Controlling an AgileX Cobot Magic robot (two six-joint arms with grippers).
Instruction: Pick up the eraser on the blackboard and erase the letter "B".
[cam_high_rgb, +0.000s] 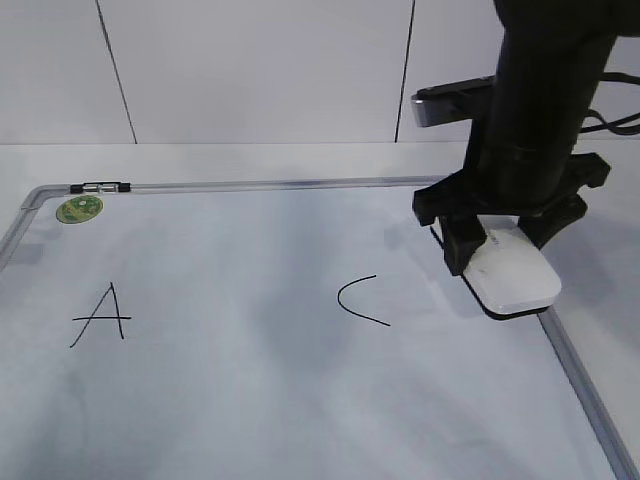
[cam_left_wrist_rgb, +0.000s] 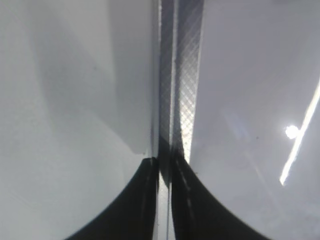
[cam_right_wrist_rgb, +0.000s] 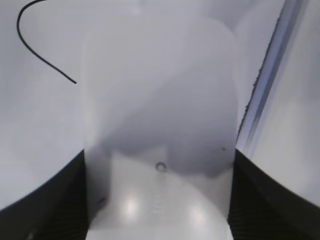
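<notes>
While the right gripper (cam_high_rgb: 500, 262) is clamping the eraser (cam_high_rgb: 513, 268) near the "C" (cam_high_rgb: 360, 300), a stray sweep risks smudging it; the left gripper (cam_left_wrist_rgb: 165, 200) is sitting nearly closed, empty.

surface: white table (cam_high_rgb: 300, 160) | on it: blackboard (cam_high_rgb: 250, 400) lying flat, grey frame, fills most of the view, running off at 6 and 9 o'clock | bare table strip at 12 and 3 o'clock

Right claw (cam_high_rgb: 497, 262) clamped on the eraser (cam_high_rgb: 512, 270), arm upright; left claw (cam_left_wrist_rgb: 164, 200) closed.
</notes>
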